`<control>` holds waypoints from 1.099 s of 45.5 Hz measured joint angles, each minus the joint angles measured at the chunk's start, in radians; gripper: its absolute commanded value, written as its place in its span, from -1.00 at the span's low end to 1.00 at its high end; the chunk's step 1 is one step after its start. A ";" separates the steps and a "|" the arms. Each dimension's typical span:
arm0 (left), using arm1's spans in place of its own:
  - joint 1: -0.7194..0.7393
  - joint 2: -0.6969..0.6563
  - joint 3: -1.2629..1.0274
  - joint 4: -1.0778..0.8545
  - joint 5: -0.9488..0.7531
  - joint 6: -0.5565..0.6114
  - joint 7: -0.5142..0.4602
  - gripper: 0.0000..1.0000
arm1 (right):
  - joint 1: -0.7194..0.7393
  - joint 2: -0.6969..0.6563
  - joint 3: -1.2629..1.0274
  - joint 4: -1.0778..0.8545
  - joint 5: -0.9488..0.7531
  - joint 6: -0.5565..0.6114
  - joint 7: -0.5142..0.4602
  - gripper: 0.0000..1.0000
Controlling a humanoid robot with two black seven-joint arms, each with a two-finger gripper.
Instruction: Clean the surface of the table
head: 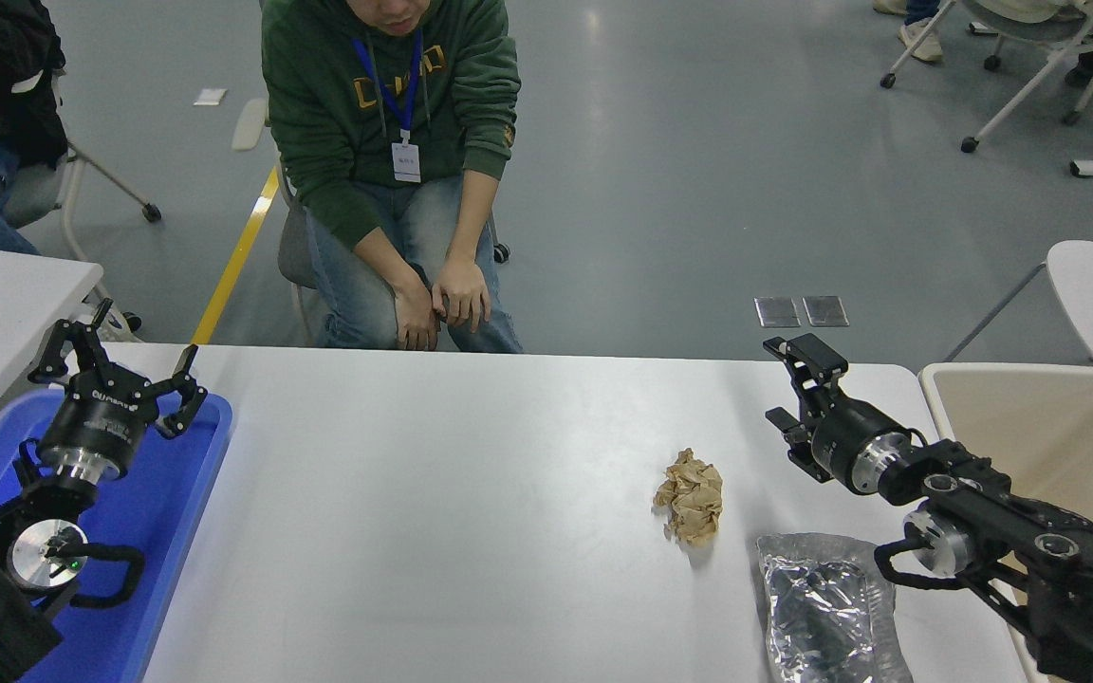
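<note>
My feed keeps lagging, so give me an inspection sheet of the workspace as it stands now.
Surface: white table surface, mostly bare.
Job's things: crumpled brown paper right of centre; silver foil bag at the near right edge.
Clutter: nothing seen beyond those.
Containers: blue tray on the left, beige bin on the right.
Grippers: left gripper over the tray, fingers spread, empty; right gripper open, empty, beyond the paper.
Cables: black loops at both wrists.
Surroundings: seated person at the far side, hands off the table.
</note>
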State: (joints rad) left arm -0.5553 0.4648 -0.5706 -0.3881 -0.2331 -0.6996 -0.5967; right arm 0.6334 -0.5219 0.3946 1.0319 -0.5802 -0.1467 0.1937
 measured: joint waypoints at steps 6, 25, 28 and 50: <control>0.000 0.000 0.000 0.000 0.000 0.000 0.000 1.00 | 0.038 -0.089 -0.093 0.041 -0.050 0.002 0.000 1.00; 0.000 0.000 0.000 0.000 0.000 0.000 0.000 1.00 | 0.089 -0.475 -0.295 0.319 -0.270 0.032 0.002 1.00; 0.000 0.000 0.000 0.000 0.000 0.000 0.000 1.00 | 0.087 -0.537 -0.319 0.353 -0.320 0.044 0.002 1.00; 0.000 0.000 0.000 0.000 0.000 0.000 0.000 1.00 | 0.046 -0.728 -0.499 0.511 -0.684 0.072 0.005 1.00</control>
State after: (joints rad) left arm -0.5553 0.4648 -0.5706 -0.3881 -0.2331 -0.6995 -0.5967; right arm 0.6799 -1.2496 -0.1042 1.5425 -1.2638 -0.0750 0.1985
